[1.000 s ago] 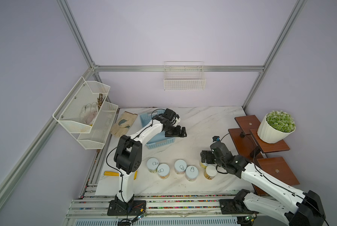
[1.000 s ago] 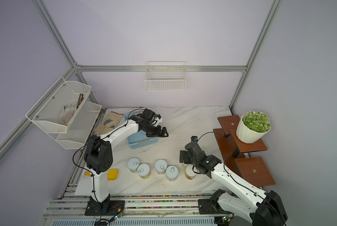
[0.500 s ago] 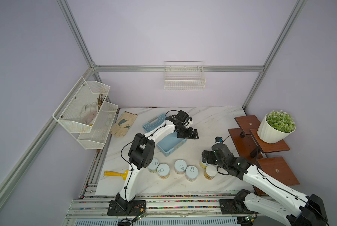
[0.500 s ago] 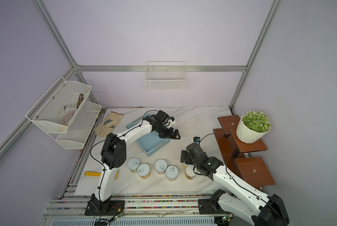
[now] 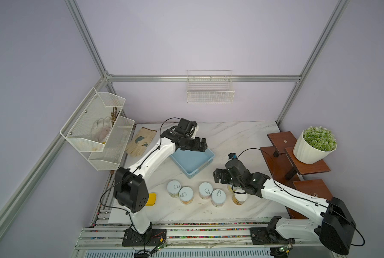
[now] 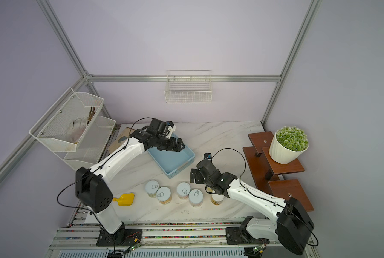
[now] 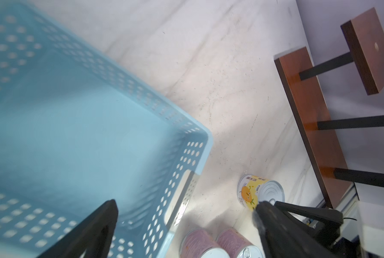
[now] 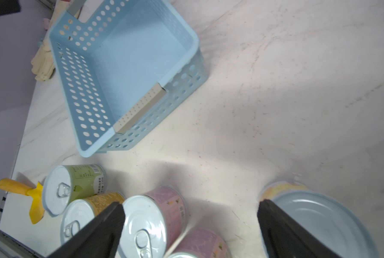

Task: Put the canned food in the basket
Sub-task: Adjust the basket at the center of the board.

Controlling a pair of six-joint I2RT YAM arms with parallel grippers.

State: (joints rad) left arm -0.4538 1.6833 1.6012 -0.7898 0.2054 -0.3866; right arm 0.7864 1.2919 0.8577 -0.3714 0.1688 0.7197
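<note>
Tins (image 5: 205,190), short, round, silver-topped, stand at lower centre, below the light blue plastic basket (image 5: 192,164). Left gripper (image 5: 202,145) and right gripper (image 5: 217,176) have jaws apart.

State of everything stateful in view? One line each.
basket: upright on table, empty
canned food: upright on table, none in basket
left gripper: open, empty, over basket
right gripper: open, empty, above canned food
glove: lying flat on table
plant pot: upright on wooden shelf

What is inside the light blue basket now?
Nothing visible: the basket shows a bare floor in the right wrist view. In a top view the open left gripper covers one far corner.
</note>
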